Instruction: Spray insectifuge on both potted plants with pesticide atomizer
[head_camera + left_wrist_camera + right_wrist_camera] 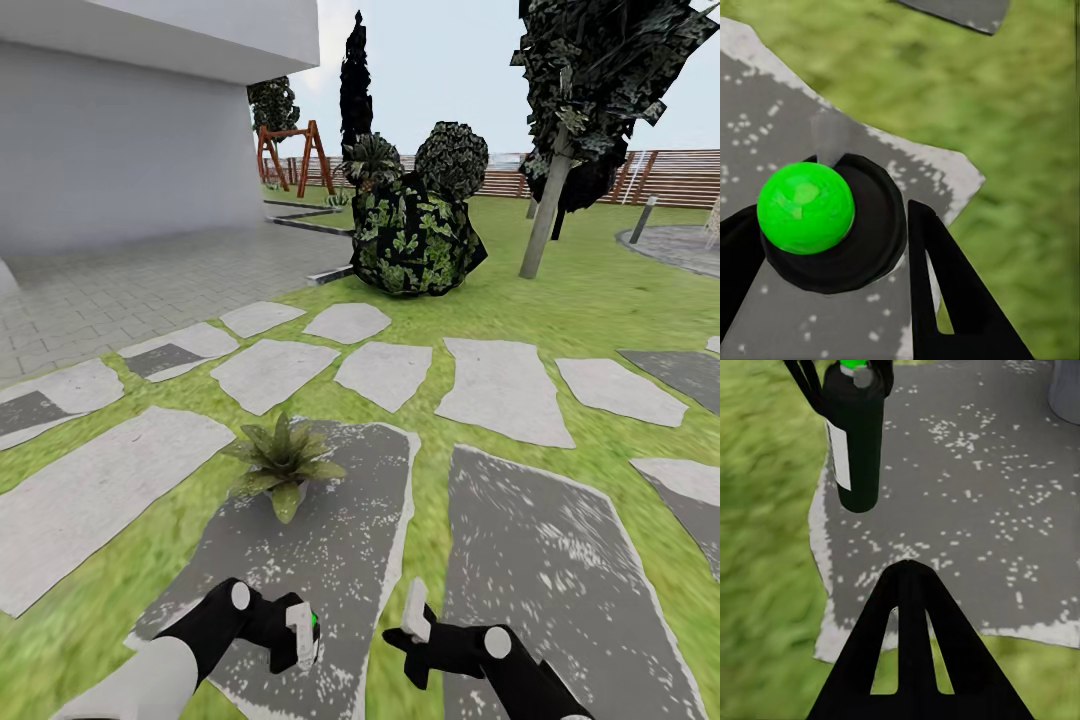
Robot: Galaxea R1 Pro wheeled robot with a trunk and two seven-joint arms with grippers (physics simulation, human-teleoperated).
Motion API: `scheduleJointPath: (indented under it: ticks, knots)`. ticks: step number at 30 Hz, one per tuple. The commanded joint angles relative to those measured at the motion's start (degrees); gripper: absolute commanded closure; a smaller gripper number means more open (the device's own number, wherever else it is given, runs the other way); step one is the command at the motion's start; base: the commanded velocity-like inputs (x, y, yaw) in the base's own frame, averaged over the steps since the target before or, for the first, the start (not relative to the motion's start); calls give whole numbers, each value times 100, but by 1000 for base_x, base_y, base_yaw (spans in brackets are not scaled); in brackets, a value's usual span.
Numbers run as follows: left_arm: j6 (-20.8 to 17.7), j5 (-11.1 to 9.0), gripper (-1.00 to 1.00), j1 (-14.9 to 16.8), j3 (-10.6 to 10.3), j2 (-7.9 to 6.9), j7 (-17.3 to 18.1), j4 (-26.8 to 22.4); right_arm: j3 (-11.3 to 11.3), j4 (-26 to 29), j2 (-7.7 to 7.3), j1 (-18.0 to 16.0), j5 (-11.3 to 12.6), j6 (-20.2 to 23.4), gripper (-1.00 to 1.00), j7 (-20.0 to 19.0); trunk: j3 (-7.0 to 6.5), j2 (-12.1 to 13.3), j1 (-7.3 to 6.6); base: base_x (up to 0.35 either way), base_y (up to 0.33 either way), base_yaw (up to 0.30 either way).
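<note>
Right wrist view: slim dark white-labelled, green-capped pesticide atomizer [855,442] clamped in left fingers [804,379].

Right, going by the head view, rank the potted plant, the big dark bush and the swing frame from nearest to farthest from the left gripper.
1. The potted plant, just ahead of the left gripper, on the dark slab.
2. The big dark bush, mid-lawn beyond the stepping slabs, ahead and to the right.
3. The swing frame, far back by the fence, beside the building.

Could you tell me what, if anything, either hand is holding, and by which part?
The left hand holds the pesticide atomizer near its green-tipped top. The right hand holds nothing.
</note>
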State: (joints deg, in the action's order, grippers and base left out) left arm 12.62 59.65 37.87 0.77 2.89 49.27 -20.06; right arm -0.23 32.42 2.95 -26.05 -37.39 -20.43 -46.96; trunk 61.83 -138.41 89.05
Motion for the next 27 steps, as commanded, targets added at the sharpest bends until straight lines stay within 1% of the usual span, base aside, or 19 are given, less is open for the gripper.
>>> scheduleJointPath:
  ticks: [1, 3, 5, 9, 18, 24, 27]
  knots:
    - [18, 32, 100, 1, -68, 28, 10, -8, 2, 4, 39, -3, -40, -22, 100, -6, 5, -2, -1, 0, 0, 0]
    - [14, 36, 100, 1, -168, 93, 5, -7, 11, 7, 96, -6, -40, -22, 100, -6, 5, -2, -1, 0, 0, 0]
    - [13, 34, 100, 1, -249, 123, 4, -2, 14, 9, 133, -15, -40, -22, 100, -6, 5, -2, -1, 0, 0, 0]
    - [15, 30, 100, 1, -293, 139, 4, 95, 15, 9, 236, -30, -40, -22, 100, -6, 5, -2, -1, 0, 0, 0]
    - [27, 14, 100, -77, -297, 247, 2, 152, 15, 9, 276, -40, -40, -22, 100, -6, 5, -2, -1, 0, 0, 0]
    - [33, -20, 100, -86, -297, 384, -20, 151, 15, 9, 276, -40, -40, -22, 100, -6, 5, -2, -1, 0, 0, 0]
    - [38, -30, 100, -87, -294, 410, -26, 151, 15, 9, 276, -40, -40, -22, 100, -6, 5, -2, -1, 0, 0, 0]
